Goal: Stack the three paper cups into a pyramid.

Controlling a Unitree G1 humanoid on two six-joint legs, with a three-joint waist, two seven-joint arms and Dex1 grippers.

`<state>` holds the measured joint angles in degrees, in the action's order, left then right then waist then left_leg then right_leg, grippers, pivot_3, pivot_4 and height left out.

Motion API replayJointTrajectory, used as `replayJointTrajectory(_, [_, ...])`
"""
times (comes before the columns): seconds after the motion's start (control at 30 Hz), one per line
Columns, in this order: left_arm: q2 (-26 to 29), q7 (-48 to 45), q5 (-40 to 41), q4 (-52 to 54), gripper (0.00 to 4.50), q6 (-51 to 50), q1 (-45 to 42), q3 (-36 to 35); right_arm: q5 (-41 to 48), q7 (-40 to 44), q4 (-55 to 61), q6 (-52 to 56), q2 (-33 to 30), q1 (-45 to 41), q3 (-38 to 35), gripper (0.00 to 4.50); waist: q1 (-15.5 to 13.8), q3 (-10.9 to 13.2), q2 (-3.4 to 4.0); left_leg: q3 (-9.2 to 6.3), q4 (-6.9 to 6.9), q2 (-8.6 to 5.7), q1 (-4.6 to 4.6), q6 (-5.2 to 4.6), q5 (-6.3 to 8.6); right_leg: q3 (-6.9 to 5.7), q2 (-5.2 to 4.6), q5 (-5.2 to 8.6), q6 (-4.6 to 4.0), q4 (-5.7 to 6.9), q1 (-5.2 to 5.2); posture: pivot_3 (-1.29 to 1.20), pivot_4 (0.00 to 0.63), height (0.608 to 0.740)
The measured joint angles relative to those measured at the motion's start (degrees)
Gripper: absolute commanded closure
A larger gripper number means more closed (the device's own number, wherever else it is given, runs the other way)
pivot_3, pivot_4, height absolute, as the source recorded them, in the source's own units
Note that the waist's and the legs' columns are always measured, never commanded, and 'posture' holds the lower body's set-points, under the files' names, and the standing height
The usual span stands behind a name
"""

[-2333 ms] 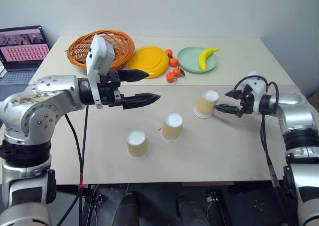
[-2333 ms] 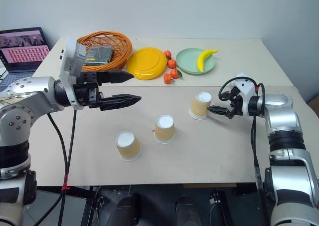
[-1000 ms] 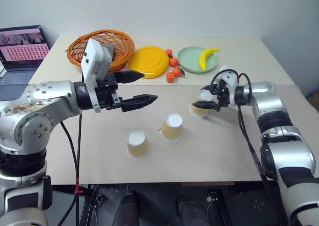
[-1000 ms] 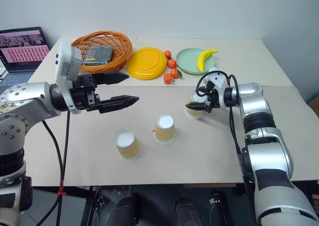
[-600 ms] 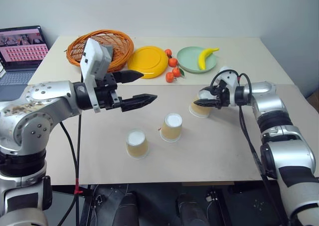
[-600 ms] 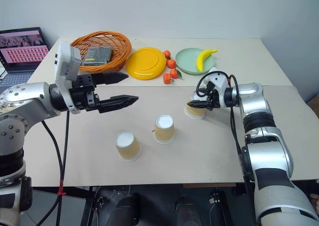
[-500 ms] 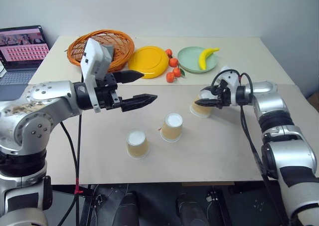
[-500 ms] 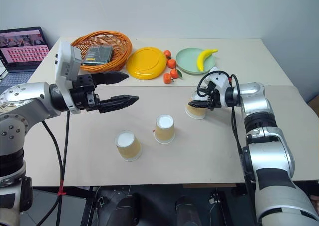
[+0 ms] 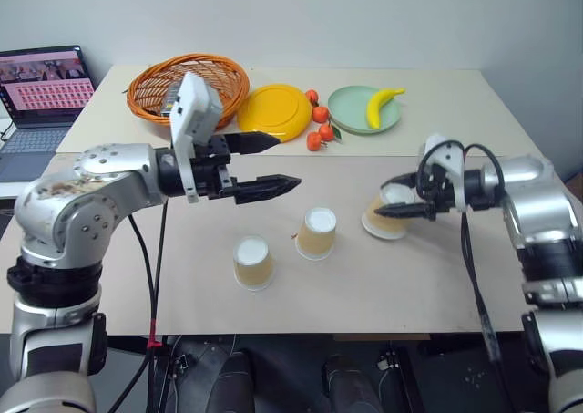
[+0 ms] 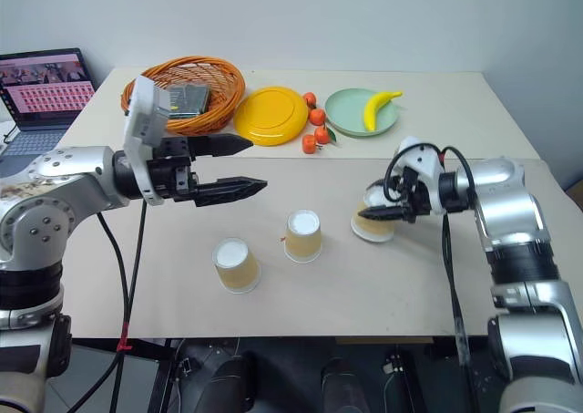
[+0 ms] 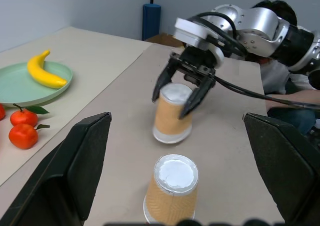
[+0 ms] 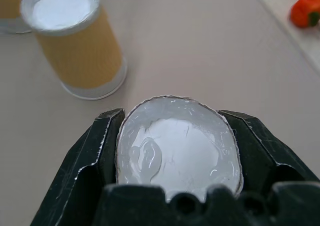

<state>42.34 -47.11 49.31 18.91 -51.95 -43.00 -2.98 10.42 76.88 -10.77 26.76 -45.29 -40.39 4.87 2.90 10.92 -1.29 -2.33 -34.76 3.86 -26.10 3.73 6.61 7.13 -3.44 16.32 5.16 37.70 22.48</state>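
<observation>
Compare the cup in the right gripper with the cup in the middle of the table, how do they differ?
The gripped cup is tilted, its white base toward the right gripper; the middle cup stands upside down, flat on the table. The gripped cup is clamped between two black fingers; the middle cup is untouched. The gripped cup's base is squeezed oval; the middle cup's is round. Both are tan with white rims.

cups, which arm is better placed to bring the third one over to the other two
Right. The right hand is already shut on the third cup, tilted, while the left hand hangs open above the table.
</observation>
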Motion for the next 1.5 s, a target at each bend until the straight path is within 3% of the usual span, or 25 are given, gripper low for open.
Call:
replayJointTrajectory(0.37, [-0.28,-3.13,-2.31,-2.38,0.0,0.87,-1.64,1.71,2.27,-6.74,8.66,4.43,2.65,3.29,1.1,1.81,-0.33,0.0,0.0,0.0,-0.01,0.0,-0.03,0.0,0.0,-0.01,0.0,0.01,0.01,-0.03,0.0,0.0,0.15,0.732])
replayJointTrajectory(1.5, [-1.65,-5.89,-5.92,-3.49,0.0,1.8,-2.59,1.84,4.13,-8.89,13.65,5.17,3.94,5.6,3.05,1.81,-0.39,0.0,-0.01,-0.01,-0.03,0.0,-0.02,0.0,0.0,-0.02,0.0,0.01,0.01,-0.02,-0.01,0.0,0.15,0.732])
